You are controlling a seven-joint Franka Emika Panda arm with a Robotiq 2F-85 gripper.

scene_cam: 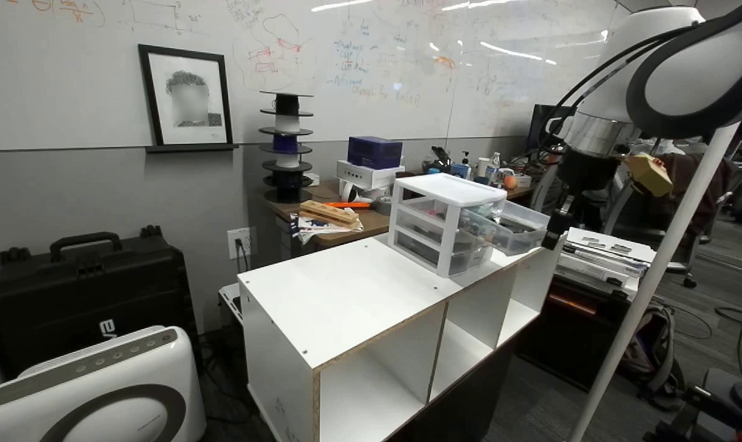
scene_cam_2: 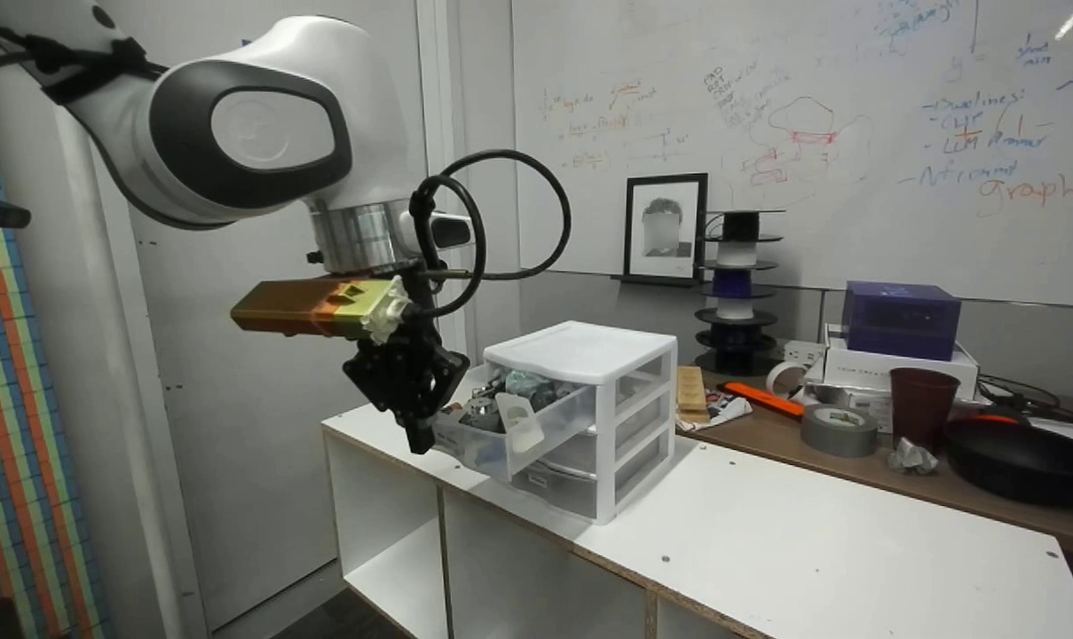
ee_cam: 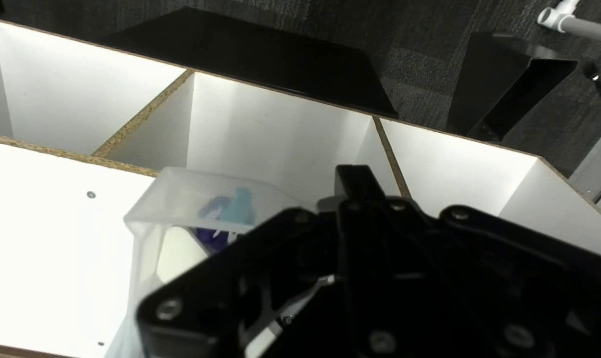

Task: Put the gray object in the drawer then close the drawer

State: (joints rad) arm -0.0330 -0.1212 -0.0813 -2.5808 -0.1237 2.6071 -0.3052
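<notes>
Hanging just outside the front of a translucent plastic drawer [scene_cam_2: 558, 428], the black jointed fingers [scene_cam_2: 420, 437] are closed together at their tips; whether they touch the drawer I cannot tell. It is the top tier of a small white-framed drawer unit [scene_cam_2: 580, 349] and sits pulled out, its front reaching past the cubby-side edge of the white tabletop [scene_cam_2: 785, 541]. Inside lie a gray rounded piece [scene_cam_2: 483, 414], a crumpled gray-green plastic bundle [scene_cam_2: 527, 383] and a flat cream plastic piece [scene_cam_2: 520, 422], tilted at the side wall. Whether the gray piece is the task's gray object I cannot tell. The drawer's front wall stands between the fingers and these contents. The unit stands toward the tabletop's left corner in an exterior view. Beyond the back edge, a brown desk [scene_cam_2: 771, 441] carries a silver-gray tape roll [scene_cam_2: 840, 432], a dark red cup [scene_cam_2: 922, 406] and a round black pan [scene_cam_2: 1024, 460].
</notes>
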